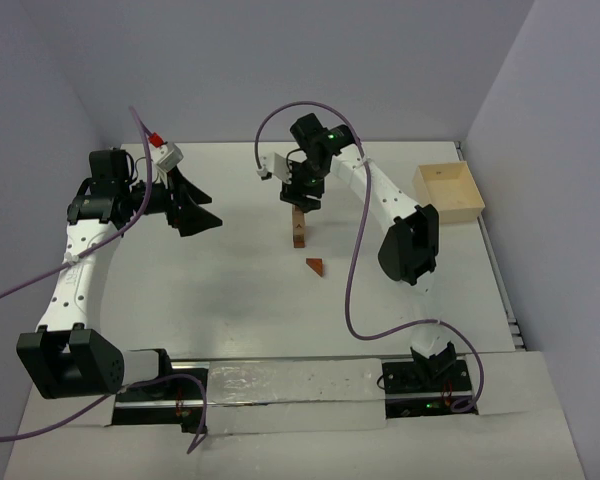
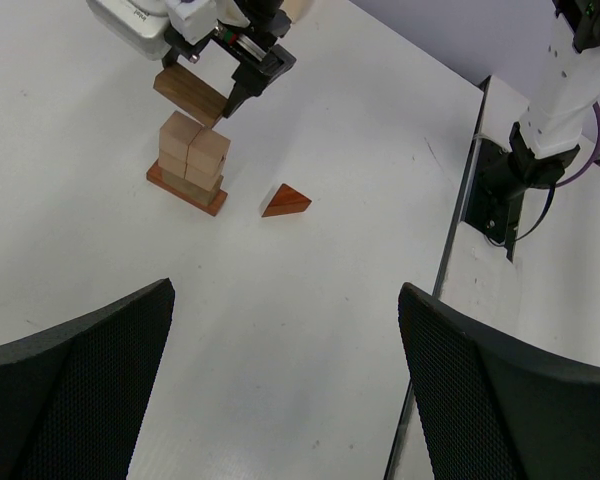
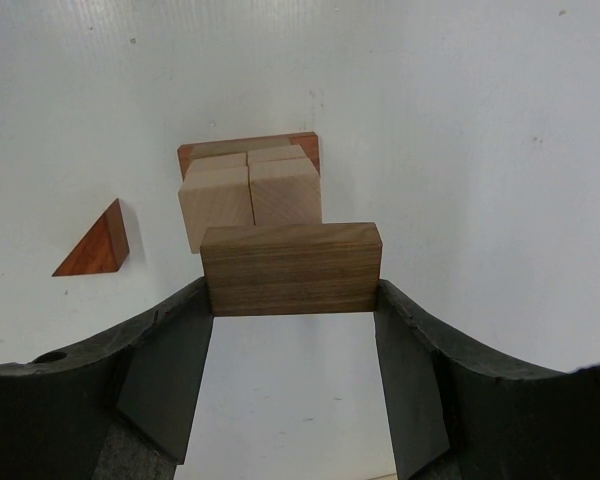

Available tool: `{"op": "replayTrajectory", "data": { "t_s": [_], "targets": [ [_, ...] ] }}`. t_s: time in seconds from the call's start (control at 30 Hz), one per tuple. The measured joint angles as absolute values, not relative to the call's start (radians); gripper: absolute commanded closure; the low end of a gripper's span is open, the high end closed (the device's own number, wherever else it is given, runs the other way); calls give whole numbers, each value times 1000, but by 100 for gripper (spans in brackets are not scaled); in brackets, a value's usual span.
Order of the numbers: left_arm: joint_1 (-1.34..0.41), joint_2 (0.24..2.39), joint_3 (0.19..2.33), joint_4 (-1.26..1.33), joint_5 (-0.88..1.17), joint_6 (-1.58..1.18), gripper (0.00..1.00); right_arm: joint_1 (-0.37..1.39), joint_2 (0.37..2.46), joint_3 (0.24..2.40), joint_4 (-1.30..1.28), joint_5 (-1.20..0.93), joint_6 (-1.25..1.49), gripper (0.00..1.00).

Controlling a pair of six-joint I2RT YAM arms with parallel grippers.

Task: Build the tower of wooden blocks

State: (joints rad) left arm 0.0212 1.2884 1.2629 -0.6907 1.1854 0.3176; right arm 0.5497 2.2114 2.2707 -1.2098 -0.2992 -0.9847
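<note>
just above the wood block tower (image 3: pixel 250 195), right gripper (image 3: pixel 295 292) clasps a dark bar (image 3: pixel 290 268) (left gripper (image 2: pixel 287 295) gapes).

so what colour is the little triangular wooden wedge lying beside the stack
The triangular wooden wedge is reddish-brown; the right wrist view shows it best.

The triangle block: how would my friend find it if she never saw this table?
On the white table, look to the middle, where the right arm's jaws hold a dark bar at a small block stack. The triangle block lies by itself beside that stack, on the side nearer the arm bases, not touching it. It is the only wedge; every other block is boxy.
</note>
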Motion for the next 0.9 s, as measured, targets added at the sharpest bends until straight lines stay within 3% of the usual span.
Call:
{"op": "replayTrajectory", "data": {
  "t_s": [0.9],
  "targets": [
    [21, 1288, 1263, -692, 1186, 321, 1, 565, 2234, 2271, -1250, -279, -976, 52]
  ]
}}
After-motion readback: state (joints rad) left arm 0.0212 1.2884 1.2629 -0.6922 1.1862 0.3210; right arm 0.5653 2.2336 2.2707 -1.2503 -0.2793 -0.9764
